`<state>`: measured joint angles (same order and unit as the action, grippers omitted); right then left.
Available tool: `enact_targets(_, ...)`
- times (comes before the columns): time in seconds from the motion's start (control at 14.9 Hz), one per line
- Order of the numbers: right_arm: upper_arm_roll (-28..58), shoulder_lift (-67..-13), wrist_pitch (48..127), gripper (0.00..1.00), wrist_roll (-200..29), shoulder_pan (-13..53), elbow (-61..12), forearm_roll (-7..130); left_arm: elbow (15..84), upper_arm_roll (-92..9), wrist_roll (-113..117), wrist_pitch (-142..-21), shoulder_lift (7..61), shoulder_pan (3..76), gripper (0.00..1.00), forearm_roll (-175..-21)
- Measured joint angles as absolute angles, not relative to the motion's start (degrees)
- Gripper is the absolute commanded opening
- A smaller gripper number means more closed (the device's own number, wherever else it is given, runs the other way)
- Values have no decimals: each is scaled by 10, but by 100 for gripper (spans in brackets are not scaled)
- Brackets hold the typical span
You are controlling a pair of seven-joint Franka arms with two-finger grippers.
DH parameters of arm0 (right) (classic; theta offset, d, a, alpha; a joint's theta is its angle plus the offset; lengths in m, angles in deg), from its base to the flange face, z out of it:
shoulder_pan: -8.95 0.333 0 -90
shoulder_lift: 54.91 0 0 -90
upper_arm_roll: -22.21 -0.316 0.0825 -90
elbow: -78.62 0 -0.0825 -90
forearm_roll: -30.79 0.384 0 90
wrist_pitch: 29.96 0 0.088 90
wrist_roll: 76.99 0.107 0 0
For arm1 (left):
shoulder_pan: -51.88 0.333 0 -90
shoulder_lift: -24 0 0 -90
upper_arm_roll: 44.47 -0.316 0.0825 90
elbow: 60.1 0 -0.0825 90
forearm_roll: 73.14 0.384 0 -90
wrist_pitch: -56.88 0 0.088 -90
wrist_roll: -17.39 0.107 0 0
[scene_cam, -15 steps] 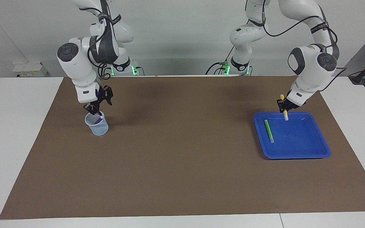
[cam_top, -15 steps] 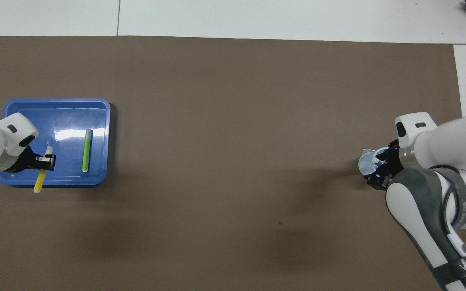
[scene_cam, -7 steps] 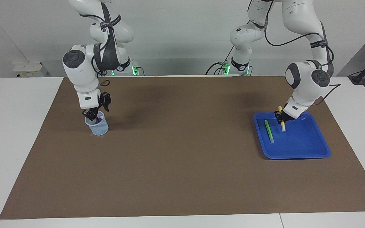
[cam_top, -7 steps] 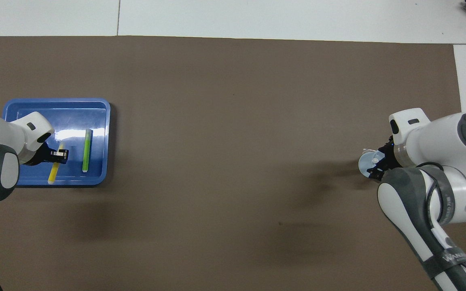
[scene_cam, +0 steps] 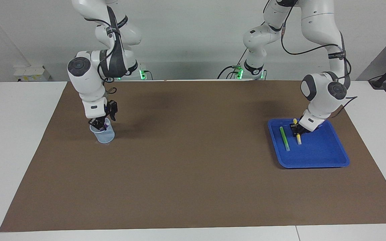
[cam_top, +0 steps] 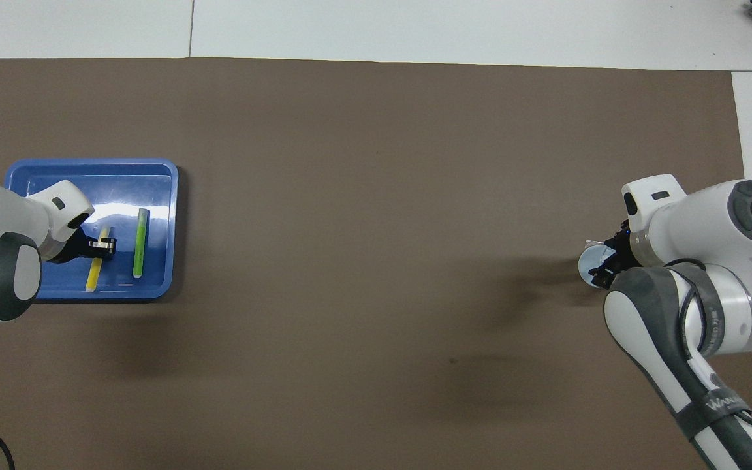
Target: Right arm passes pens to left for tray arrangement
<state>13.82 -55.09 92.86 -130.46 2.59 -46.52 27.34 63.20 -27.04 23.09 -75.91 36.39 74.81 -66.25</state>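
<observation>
A white bench [scene_cam: 18, 150] carries a broad brown mat [scene_cam: 193, 160] on which everything stands. The right arm [scene_cam: 85, 77] bends down at its own end of the mat, and the left arm [scene_cam: 323, 93] bends down over the blue tray [scene_cam: 333, 157], which sits flat on the mat toward the left arm's end. Toward the right arm's end stands a small pale blue mesh cup [scene_cam: 103, 134], upright. The right pincer [scene_cam: 100, 123] dips into the mouth of this cup beside the purple pen [scene_cam: 104, 127], which stands tilted inside it; whether that pincer is wide, narrow or gripping the pen I cannot tell. The left pincer [scene_cam: 295, 130] is low in the tray, clamped tight on the yellow pen [scene_cam: 298, 138], which slopes with its pale end down at the tray floor. Just beside it, toward the middle of the mat, the green pen [scene_cam: 284, 138] lies flat in the tray, roughly parallel to the yellow one and apart from it.
</observation>
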Motion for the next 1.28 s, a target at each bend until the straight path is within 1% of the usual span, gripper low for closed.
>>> enact_targets(0.13,138,-551,929,55,-1309,26,-465,273,632,-270,229,-765,365,748,0,-660)
enact_targets(0.2,138,-551,929,54,-1316,26,-465,273,632,-270,229,-770,366,748,24,-650)
enact_targets(0.27,138,-551,929,54,-1322,26,-465,273,632,-267,228,-773,366,748,42,-632)
enact_targets(0.34,138,-551,929,53,-1326,26,-465,273,632,-265,224,-773,367,748,62,-618)
enact_targets(0.4,139,-551,929,53,-1327,26,-465,273,632,-264,219,-773,367,748,80,-608)
enact_targets(0.54,139,-551,929,51,-1334,25,-465,273,632,-267,190,-775,369,748,83,-600)
enact_targets(0.6,139,-550,929,50,-1340,24,-465,273,631,-267,171,-775,372,748,86,-598)
enact_targets(0.67,139,-548,929,50,-1345,19,-465,273,631,-266,159,-774,374,748,91,-597)
enact_targets(0.74,139,-547,929,49,-1350,15,-465,273,629,-265,151,-773,377,747,92,-597)
enact_targets(0.81,139,-547,929,49,-1352,11,-465,273,627,-264,146,-768,378,747,100,-598)
enact_targets(1.01,139,-546,929,49,-1353,9,-465,273,605,-262,139,-734,379,746,100,-625)
enact_targets(1.28,139,-545,929,49,-1353,9,-465,273,559,-258,138,-671,379,744,100,-650)
